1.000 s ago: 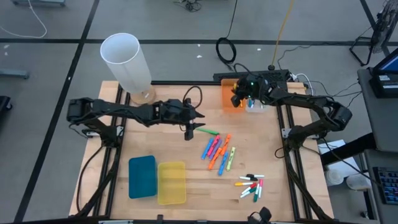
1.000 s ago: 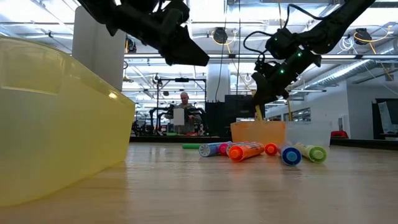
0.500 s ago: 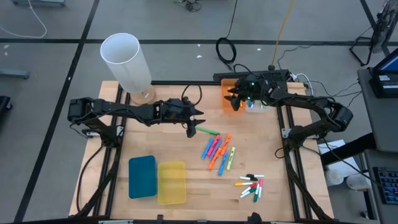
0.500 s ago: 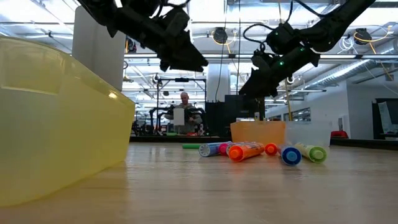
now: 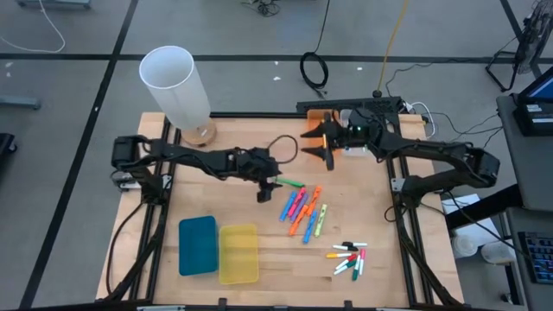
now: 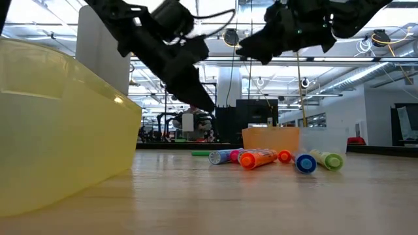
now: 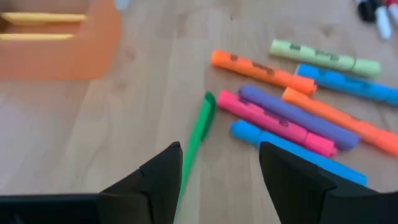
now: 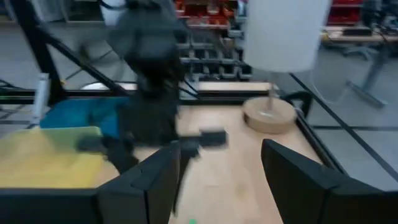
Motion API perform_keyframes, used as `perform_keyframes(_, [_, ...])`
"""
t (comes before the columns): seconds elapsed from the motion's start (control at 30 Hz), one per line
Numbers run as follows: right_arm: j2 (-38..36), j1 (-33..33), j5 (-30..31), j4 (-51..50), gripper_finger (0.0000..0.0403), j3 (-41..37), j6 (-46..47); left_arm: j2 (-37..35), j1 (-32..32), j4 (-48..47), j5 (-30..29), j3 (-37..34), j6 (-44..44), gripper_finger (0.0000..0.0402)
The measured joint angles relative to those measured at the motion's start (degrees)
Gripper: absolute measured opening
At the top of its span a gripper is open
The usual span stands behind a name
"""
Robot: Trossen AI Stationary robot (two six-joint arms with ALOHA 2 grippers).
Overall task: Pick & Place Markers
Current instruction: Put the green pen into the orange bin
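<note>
The left gripper [image 5: 264, 193] hovers, fingers apart, over the green marker [image 7: 198, 135] lying on the bench [image 5: 233, 203], lined up to grasp it. The right gripper [image 5: 318, 145], fingers open and empty, hangs beside the orange bin [image 5: 314, 123].

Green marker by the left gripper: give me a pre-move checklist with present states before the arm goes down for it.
1. Left gripper open wide enough for a marker: ok, a clear gap shows between its fingers.
2. Green marker lined up with that gap: not ok, it lies at the inner edge of one finger, not centred.
3. Green marker free of neighbours: not ok, its far tip is right by the end of the pink marker, though apart from the blue marker.
4. Left gripper empty: ok, nothing sits between its fingers.
5. Right gripper out of the way: ok, it hangs open beside the orange bin, away from the green marker.
6. Height above the table: cannot tell exactly.
</note>
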Motion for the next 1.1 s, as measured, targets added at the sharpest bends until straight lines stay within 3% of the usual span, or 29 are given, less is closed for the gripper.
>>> perform_keyframes(0.37, [-0.34,4.33,0.62,-3.52,0.0208,0.0,-1.82,15.46,0.93,-2.7,-6.38,8.52,4.56,0.0218])
perform_keyframes(0.63, [-0.34,4.28,0.64,-8.7,0.0207,-0.02,-2.58,17.94,3.41,-8.52,-4.46,10.93,4.52,0.0213])
perform_keyframes(0.8, [-0.32,4.93,0.67,-12.72,0.0204,-0.02,-1.48,17.98,4.18,-11.91,-0.69,11.03,2.1,0.0154])
perform_keyframes(1.0, [-0.33,5.41,0.64,-14.64,0.0197,-0.02,-1.03,18.03,4.07,-12.7,0.98,10.91,1.02,0.0031])
perform_keyframes(1.1, [-0.34,5.4,0.65,-14.48,0.0196,-0.02,-1.22,17.68,4.2,-13.15,1.04,10.89,1.01,0.0024])
